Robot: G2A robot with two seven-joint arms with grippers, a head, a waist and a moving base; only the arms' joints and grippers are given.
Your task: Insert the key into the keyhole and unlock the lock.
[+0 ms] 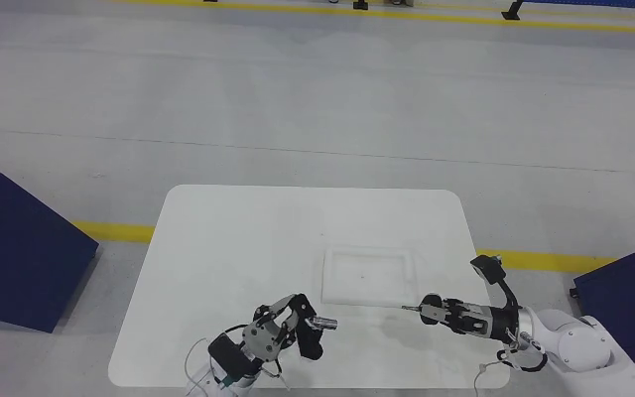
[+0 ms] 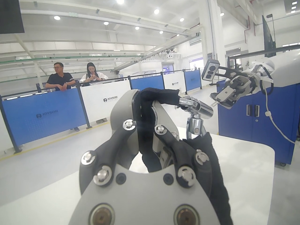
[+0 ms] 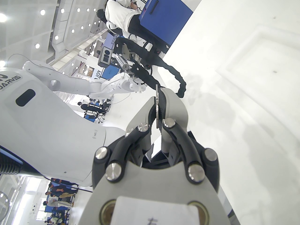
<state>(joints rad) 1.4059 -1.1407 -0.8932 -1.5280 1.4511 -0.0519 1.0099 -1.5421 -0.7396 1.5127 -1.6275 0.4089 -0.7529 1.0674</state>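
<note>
At the near edge of the white table (image 1: 198, 248), top view: left gripper (image 1: 298, 326) clamped on the lock (image 1: 324, 323), chrome cylinder sticking out toward the right side. Right gripper (image 1: 429, 310) opposite, pinching the key (image 1: 407, 309), blade aimed at the cylinder, the two near each other but apart, both held well above the table, near the near edge of a shallow white tray (image 1: 369, 249) in this view. Left wrist view: left gripper (image 2: 146, 108) closed around the black sleeved cable (image 2: 161, 94), the lock's cylinder (image 2: 201, 110) jutting out past the fingers on its chrome joint, cable looping back down beside the palm. Farther off, right gripper (image 2: 225, 94) with the key (image 2: 213, 104), tip facing the cylinder, clear gap between. Right wrist view: right gripper (image 3: 159, 108) squeezed on the key (image 3: 156, 88), seen edge-on, blade poking past the fingertips. Beyond it, the lock (image 3: 121, 62) held up by the left gripper (image 3: 129, 57), cable (image 3: 168, 71) hanging down to the table.
</note>
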